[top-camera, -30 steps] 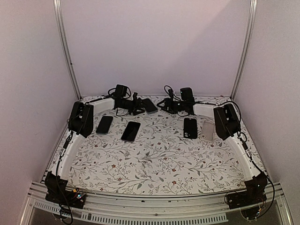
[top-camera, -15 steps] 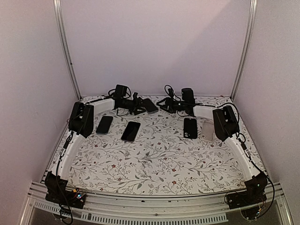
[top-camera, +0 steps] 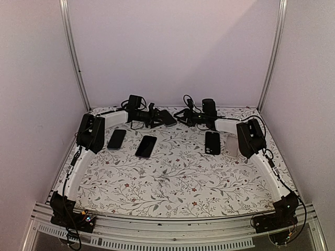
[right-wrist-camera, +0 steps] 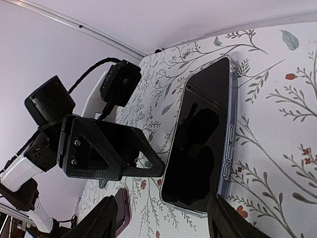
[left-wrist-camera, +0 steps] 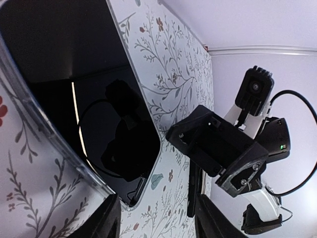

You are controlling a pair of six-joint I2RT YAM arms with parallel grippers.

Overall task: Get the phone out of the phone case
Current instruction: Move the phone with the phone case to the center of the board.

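the cased phone [right-wrist-camera: 198, 144] was cut off in the left wrist view; it lay at the table's [top-camera: 172, 178] far end. left gripper [left-wrist-camera: 156, 213] gaped at one corner, right gripper [right-wrist-camera: 161, 213] gaped at the other end, contact unclear. nearer lay grey phone [top-camera: 116, 139], black phone [top-camera: 146, 146], third phone [top-camera: 212, 143], clear case [top-camera: 231, 145].

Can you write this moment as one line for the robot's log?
left gripper: open, at corner of phone | right gripper: open, at phone's other end | phone: in clear case, flat on table | task: not done

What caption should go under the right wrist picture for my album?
Open right gripper framing a cased phone on the flowery table, left gripper beyond.
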